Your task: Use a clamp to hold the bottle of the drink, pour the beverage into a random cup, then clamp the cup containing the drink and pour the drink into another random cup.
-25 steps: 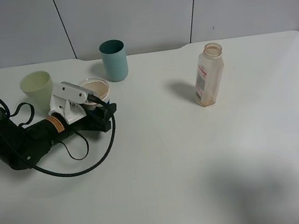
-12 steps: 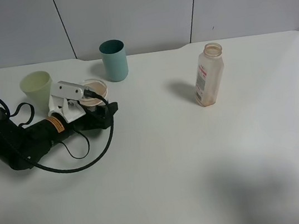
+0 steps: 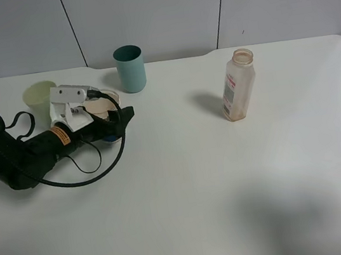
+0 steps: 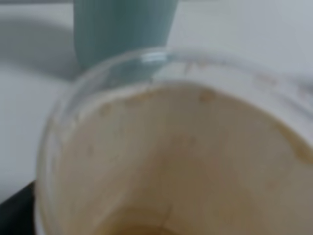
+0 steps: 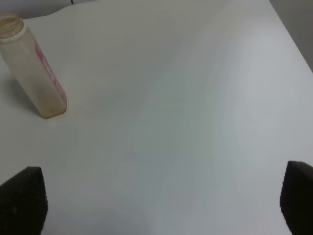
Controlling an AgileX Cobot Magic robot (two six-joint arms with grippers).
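Note:
The short white cup (image 3: 96,106) with the blue band and tan inside stands at the left of the table, between the fingers of my left gripper (image 3: 117,124). Its jaws stand spread on either side of it, open. In the left wrist view the cup (image 4: 171,161) fills the picture, its inside stained tan; I cannot make out the beverage in it. The pale yellow-green tumbler (image 3: 39,96) stands just behind and left of the arm. The bottle (image 3: 239,85) stands upright at right, nearly empty (image 5: 34,68). My right gripper (image 5: 159,205) hangs open above bare table.
A teal tumbler (image 3: 129,68) stands behind the blue-banded cup, close to its rim (image 4: 122,29). The left arm's black cable (image 3: 88,178) loops over the table in front of the arm. The table's back edge meets a grey wall.
My left gripper's jaws have spread apart around the blue-banded cup, and the wrist has lifted and shifted a little left. The cup sits slightly further left. Bottle and tumblers have not moved.

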